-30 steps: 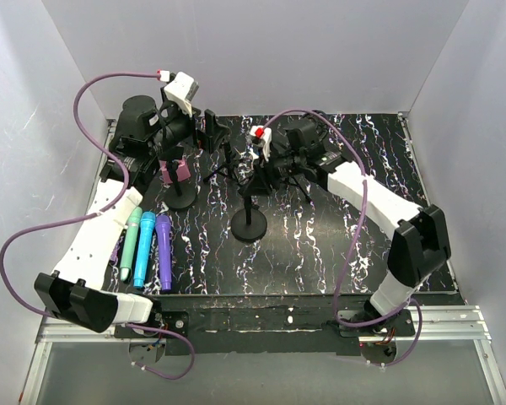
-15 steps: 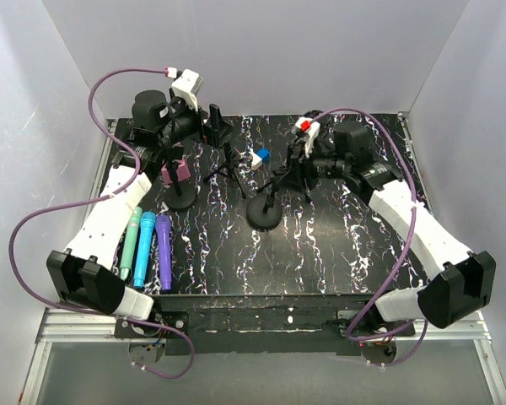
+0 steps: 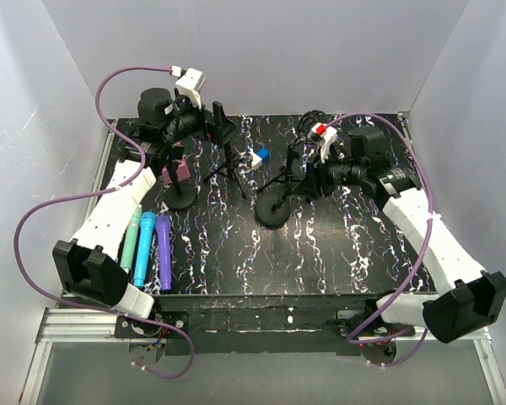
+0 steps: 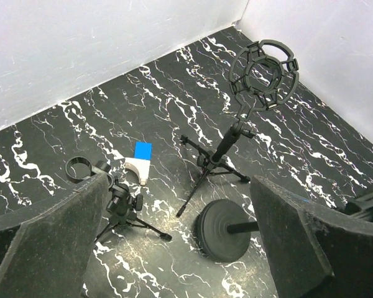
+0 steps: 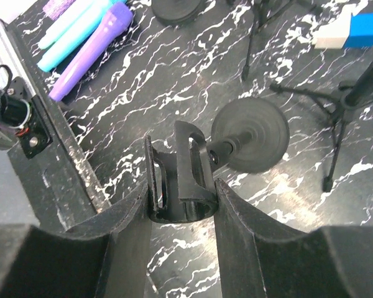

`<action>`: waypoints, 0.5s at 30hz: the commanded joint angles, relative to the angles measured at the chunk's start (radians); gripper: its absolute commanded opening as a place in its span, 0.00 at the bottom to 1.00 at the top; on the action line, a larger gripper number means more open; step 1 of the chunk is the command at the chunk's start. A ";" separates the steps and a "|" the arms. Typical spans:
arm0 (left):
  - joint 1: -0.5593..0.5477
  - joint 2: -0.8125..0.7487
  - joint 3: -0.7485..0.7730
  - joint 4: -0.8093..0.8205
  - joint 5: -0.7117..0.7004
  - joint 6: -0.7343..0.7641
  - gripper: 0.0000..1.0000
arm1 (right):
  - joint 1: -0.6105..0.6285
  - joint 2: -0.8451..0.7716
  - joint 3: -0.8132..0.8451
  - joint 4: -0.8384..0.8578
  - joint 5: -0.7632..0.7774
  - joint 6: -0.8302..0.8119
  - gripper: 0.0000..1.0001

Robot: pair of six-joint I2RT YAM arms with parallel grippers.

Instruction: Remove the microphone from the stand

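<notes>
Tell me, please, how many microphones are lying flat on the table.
3, side by side at the near left: green microphone, blue microphone, purple microphone. A pink object behind the left stand is not another.

Overhead view facing down on table (image 3: 320, 253), wrist views close, angled downward, sharing round-based stand (image 5: 250, 135).

Count on the table, as I see it from here

I count three loose microphones: green microphone (image 3: 131, 245), blue microphone (image 3: 144, 246), purple microphone (image 3: 163, 251). Four stands: left round-base stand (image 3: 180, 201), centre round-base stand (image 3: 274, 211), shock-mount tripod (image 4: 227, 146), ring-clip tripod (image 4: 121, 202). One blue-and-white block (image 3: 259, 156), one pink piece (image 3: 175, 171).
</notes>
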State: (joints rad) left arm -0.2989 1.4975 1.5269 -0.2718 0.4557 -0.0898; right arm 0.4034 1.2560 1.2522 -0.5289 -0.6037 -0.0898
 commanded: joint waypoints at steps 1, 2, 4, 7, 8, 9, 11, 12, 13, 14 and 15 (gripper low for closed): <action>0.004 0.004 0.044 0.031 0.020 -0.016 0.98 | -0.018 -0.059 0.035 -0.144 -0.042 0.005 0.17; 0.003 0.010 0.048 0.034 0.023 -0.019 0.98 | -0.029 -0.070 0.033 -0.164 -0.039 0.010 0.18; 0.004 0.023 0.055 0.043 0.026 -0.021 0.98 | -0.057 -0.108 0.020 -0.193 -0.028 0.018 0.17; 0.003 0.033 0.049 0.055 0.037 -0.031 0.98 | -0.096 -0.158 -0.008 -0.217 -0.008 0.016 0.17; 0.003 0.033 0.046 0.059 0.041 -0.037 0.98 | -0.110 -0.168 -0.013 -0.227 0.002 0.016 0.17; 0.003 0.035 0.042 0.060 0.046 -0.042 0.98 | -0.126 -0.178 -0.011 -0.236 0.010 0.013 0.17; 0.003 0.038 0.041 0.062 0.054 -0.047 0.98 | -0.156 -0.190 -0.008 -0.249 0.025 0.015 0.16; 0.003 0.041 0.041 0.062 0.054 -0.047 0.98 | -0.173 -0.194 -0.005 -0.255 0.031 0.015 0.16; 0.001 0.041 0.041 0.062 0.057 -0.048 0.98 | -0.187 -0.199 -0.004 -0.258 0.044 0.016 0.16; 0.003 0.041 0.041 0.062 0.057 -0.050 0.98 | -0.202 -0.204 0.000 -0.260 0.051 0.018 0.15; 0.003 0.043 0.039 0.065 0.057 -0.048 0.98 | -0.219 -0.208 0.001 -0.260 0.053 0.016 0.15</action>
State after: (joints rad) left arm -0.2989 1.5448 1.5436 -0.2306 0.4900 -0.1284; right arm 0.2337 1.0733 1.2430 -0.7685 -0.5819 -0.0792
